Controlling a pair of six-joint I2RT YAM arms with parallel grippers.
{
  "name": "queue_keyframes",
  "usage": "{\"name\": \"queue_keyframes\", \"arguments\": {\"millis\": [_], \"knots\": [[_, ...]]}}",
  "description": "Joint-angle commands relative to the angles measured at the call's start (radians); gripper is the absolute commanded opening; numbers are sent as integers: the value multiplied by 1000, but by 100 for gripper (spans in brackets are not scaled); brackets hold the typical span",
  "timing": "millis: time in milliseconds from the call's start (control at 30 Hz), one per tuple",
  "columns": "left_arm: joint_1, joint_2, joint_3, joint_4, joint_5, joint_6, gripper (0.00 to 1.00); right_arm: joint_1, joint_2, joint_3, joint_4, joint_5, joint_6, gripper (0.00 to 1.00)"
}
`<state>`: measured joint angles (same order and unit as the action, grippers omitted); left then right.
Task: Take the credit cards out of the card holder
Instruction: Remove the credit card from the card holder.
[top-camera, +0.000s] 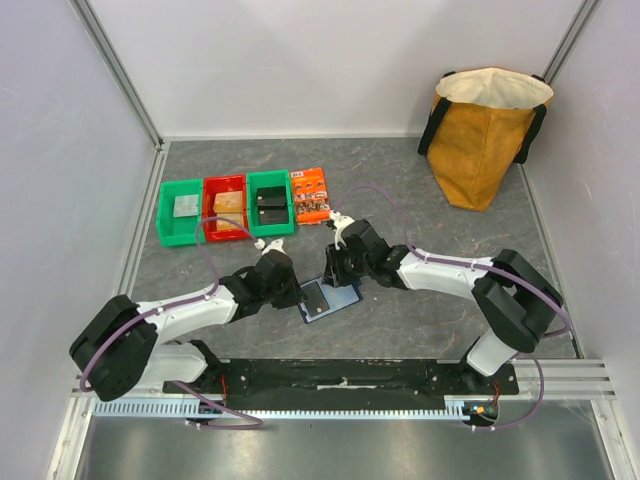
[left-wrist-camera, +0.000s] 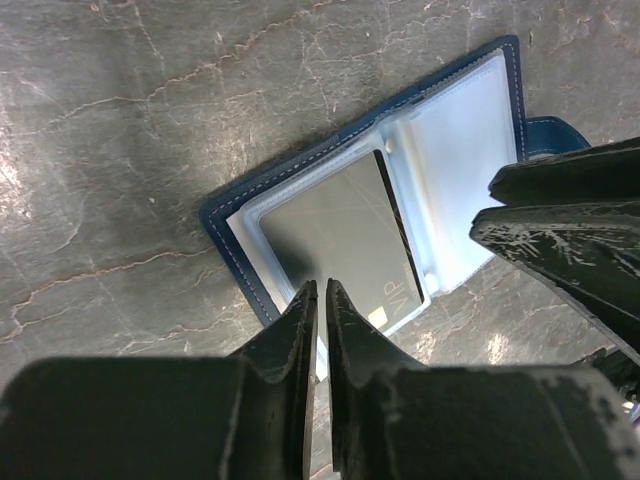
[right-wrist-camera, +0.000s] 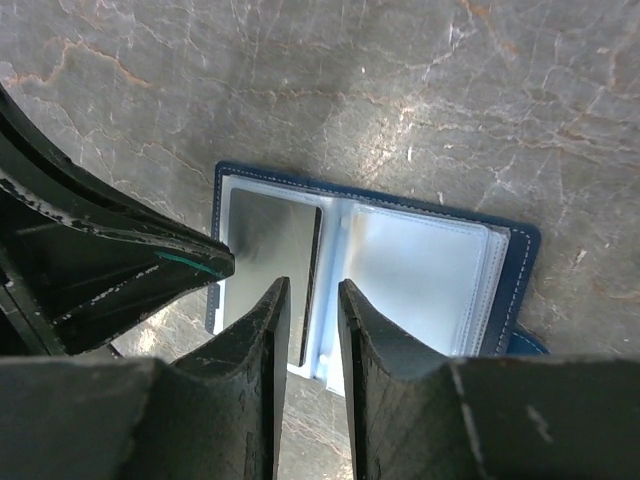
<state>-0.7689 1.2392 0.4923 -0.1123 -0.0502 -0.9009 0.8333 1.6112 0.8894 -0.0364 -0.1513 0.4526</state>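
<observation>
Left gripper (left-wrist-camera: 320, 287) has its 2 fingers drawn almost together on the near edge of the card holder (left-wrist-camera: 455, 130), seemingly pinching the clear sleeve (left-wrist-camera: 250, 215) to pin it. Right gripper (right-wrist-camera: 312, 288) hangs in from the opposite side with a narrow gap between its fingers, clamping nothing. The holder lies spread flat on the table (top-camera: 450, 200), directly beneath both. 1 dark card (right-wrist-camera: 270, 240) shows in the sleeve, its edge by the fold (right-wrist-camera: 335, 250) falling under the right gripper's gap. The card's long axis runs along those fingers' reach. Both are close, but the right looks better placed to draw it out. The sleeve's mouth I cannot make out.
</observation>
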Motion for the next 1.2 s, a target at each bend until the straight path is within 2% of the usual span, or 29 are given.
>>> {"name": "queue_keyframes", "arguments": {"millis": [0, 233, 467, 767, 933, 1167], "knots": [[6, 31, -1, 48, -5, 20, 12, -28, 30, -46, 164, -119, 64, 32], [8, 57, -29, 59, 4, 0, 2, -71, 93, -102, 285, -234, 104, 30], [8, 57, -50, 69, 12, -16, 2, -103, 148, -155, 400, -316, 161, 29], [8, 51, -60, 71, 16, -21, 2, -140, 187, -207, 549, -421, 230, 20], [16, 49, -61, 71, 21, -18, 2, -163, 207, -240, 645, -493, 274, 12], [16, 52, -58, 71, 29, -15, 2, -166, 243, -247, 722, -548, 296, 13]]}}
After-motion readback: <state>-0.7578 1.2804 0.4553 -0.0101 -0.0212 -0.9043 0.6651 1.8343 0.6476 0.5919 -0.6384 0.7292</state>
